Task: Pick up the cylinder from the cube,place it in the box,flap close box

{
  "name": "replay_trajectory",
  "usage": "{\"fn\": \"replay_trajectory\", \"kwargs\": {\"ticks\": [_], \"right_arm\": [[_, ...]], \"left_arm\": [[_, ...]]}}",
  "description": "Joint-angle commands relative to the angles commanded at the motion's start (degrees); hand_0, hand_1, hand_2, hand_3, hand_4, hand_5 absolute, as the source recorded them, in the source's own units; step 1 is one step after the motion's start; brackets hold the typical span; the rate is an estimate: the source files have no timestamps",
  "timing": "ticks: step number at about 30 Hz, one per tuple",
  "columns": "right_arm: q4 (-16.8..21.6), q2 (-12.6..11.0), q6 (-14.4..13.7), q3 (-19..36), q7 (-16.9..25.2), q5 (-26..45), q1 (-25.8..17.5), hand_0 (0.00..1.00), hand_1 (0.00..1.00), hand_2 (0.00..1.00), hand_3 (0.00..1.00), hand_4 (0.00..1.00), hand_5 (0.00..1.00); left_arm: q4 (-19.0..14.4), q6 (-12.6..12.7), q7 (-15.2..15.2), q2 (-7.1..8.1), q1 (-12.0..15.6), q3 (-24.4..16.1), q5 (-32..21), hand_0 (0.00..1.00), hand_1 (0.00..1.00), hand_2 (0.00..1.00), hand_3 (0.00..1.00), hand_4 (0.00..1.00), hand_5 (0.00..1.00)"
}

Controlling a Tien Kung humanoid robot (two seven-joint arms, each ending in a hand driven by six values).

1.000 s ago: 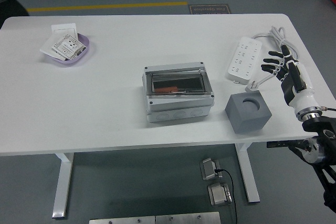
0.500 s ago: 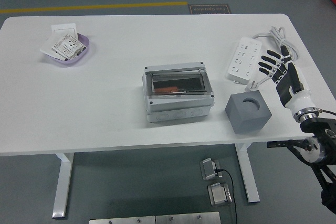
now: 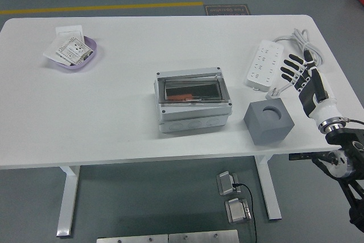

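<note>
- Locating the cylinder (image 3: 181, 97) first, we find an orange-red shape lying inside the box (image 3: 193, 105), visible through the tinted flap (image 3: 191, 89); we take it to be the cylinder, though the tint blurs its outline.
- We see the cube (image 3: 268, 120) just right of the box, near the desk's front edge, with its round top socket empty.
- We judge the flap to lie flat over the box opening, so pick, place and closing all appear complete; whether the flap is fully latched we cannot tell.
- We find the right robot hand (image 3: 300, 76) above the desk's right side, beyond the cube and beside the power strip (image 3: 264, 64), fingers spread and holding nothing.
- We do not see the left arm.
- We judge that any remaining move is a withdrawal of the right arm toward the desk's right edge, or one light press on the flap if latching needs confirming.
- We note that the power strip's plug and cable (image 3: 301, 41) lie directly under and behind the hand; a retreat should lift clear of them.
- We note open desk (image 3: 114, 118) left of and in front of the box; the purple tray (image 3: 72, 53) sits well apart at the far left.
</note>
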Motion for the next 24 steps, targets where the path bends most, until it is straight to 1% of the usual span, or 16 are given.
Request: {"fn": "replay_trajectory", "kwargs": {"ticks": [3,8,12,13,16,18,24], "right_arm": [[0.2,0.0,-0.1,0.0,-0.1,-0.7,0.0,0.877,0.781,0.800,0.792,0.983,0.831],[0.5,-0.2,-0.5,0.0,0.2,-1.6,-0.1,0.879,0.778,0.795,0.788,0.985,0.834],[0.6,-0.3,-0.8,0.3,0.4,-2.3,-0.1,0.879,0.778,0.795,0.788,0.985,0.834],[0.6,-0.2,-0.9,0.4,0.5,-2.3,-0.2,0.878,0.768,0.781,0.772,0.984,0.837],[0.6,0.0,-1.0,0.8,0.5,-2.7,-0.4,0.878,0.768,0.781,0.772,0.984,0.837],[0.6,0.3,-1.1,1.1,0.5,-2.8,-0.6,0.864,0.749,0.761,0.753,0.983,0.840],[0.4,1.0,-1.2,0.8,0.5,-3.3,-0.8,0.864,0.749,0.761,0.753,0.983,0.840]], "left_arm": [[-0.3,0.0,0.0,0.01,-0.1,-1.3,1.2,0.626,0.648,0.607,0.627,0.643,0.172],[-1.1,0.1,0.0,-0.09,-0.3,-5.0,4.6,0.626,0.649,0.607,0.626,0.642,0.173],[-1.6,0.1,0.0,0.05,-0.6,-6.8,6.2,0.626,0.649,0.607,0.626,0.642,0.173],[-1.6,0.1,0.0,0.14,-0.6,-6.9,6.3,0.626,0.649,0.607,0.626,0.641,0.173],[-1.5,0.2,0.0,0.60,-0.7,-6.7,5.6,0.626,0.649,0.607,0.626,0.641,0.173],[-1.3,0.2,0.1,0.96,-0.6,-6.1,4.5,0.626,0.649,0.607,0.626,0.641,0.174],[-0.7,0.1,0.2,2.09,-0.1,-3.8,0.9,0.626,0.649,0.607,0.626,0.641,0.174]]}}
